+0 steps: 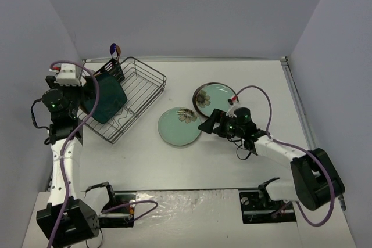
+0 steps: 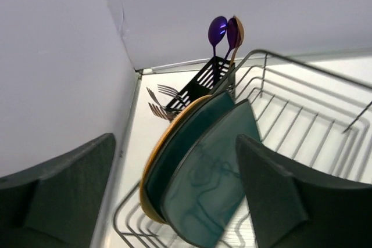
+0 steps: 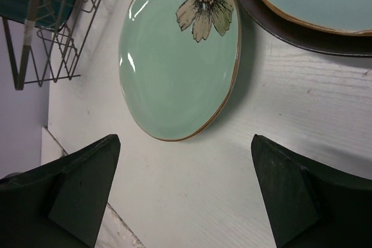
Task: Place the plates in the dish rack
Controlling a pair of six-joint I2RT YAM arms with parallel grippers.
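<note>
The black wire dish rack (image 1: 135, 94) holds three plates upright at its left end. The nearest one is a rounded-square teal plate (image 2: 215, 172); behind it stands a plate with an orange-brown rim (image 2: 164, 146). My left gripper (image 2: 177, 196) is open, one finger on each side of these plates and apart from them. A pale green plate with a flower (image 1: 179, 126) lies flat on the table. Further right, another flowered plate (image 1: 216, 97) rests on a dark-rimmed one. My right gripper (image 1: 210, 124) hangs open just right of the pale green plate (image 3: 177, 62), nothing between its fingers.
A black slotted cutlery basket (image 2: 200, 82) at the rack's far corner holds three spoons (image 2: 224, 30) and some forks (image 2: 160, 100). Grey walls close in on the left, back and right. The rack (image 3: 58, 33) shows at the top left of the right wrist view.
</note>
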